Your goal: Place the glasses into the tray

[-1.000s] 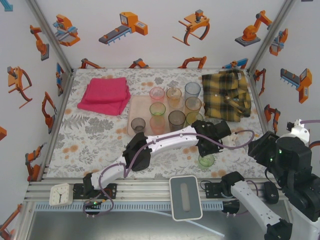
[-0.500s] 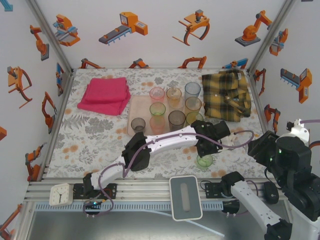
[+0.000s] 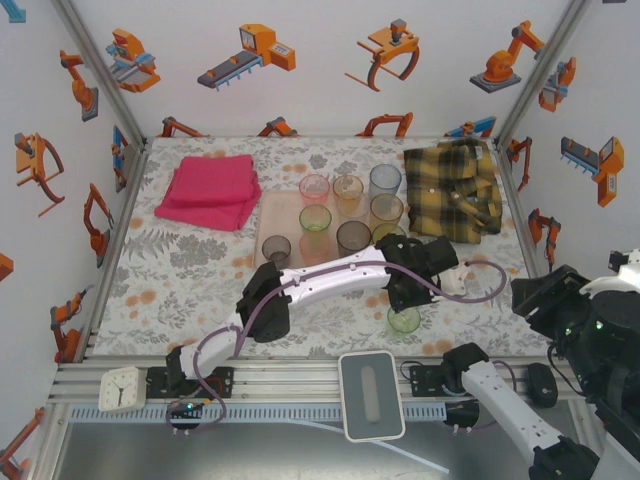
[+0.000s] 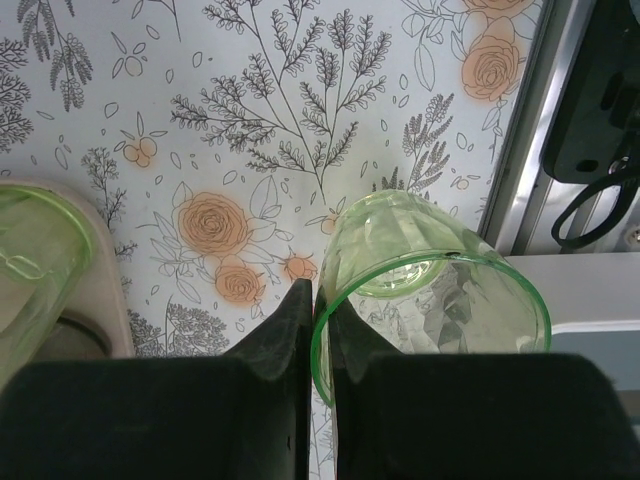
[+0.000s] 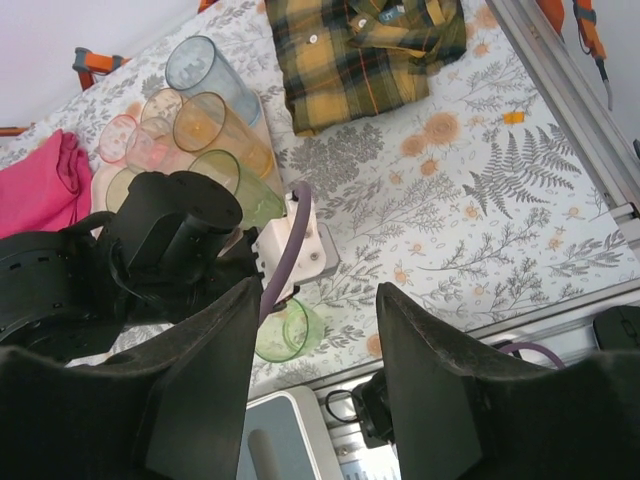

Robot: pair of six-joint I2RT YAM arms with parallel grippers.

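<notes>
Green glass (image 4: pixel 440 300), just off the worktop's (image 3: pixel 180 285) near edge, has its rim pinched by the left pincer (image 4: pixel 318 300); right pincer (image 5: pixel 320 290) gapes, empty.

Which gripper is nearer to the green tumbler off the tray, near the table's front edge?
Left. The left gripper is shut on the rim of the green tumbler, one finger inside it. The right gripper hangs open, well away to the tumbler's right.

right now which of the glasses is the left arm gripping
The green glass at the front, apart from the rest: the left fingers pinch its rim. The other glasses stand farther back, none gripped.
</notes>
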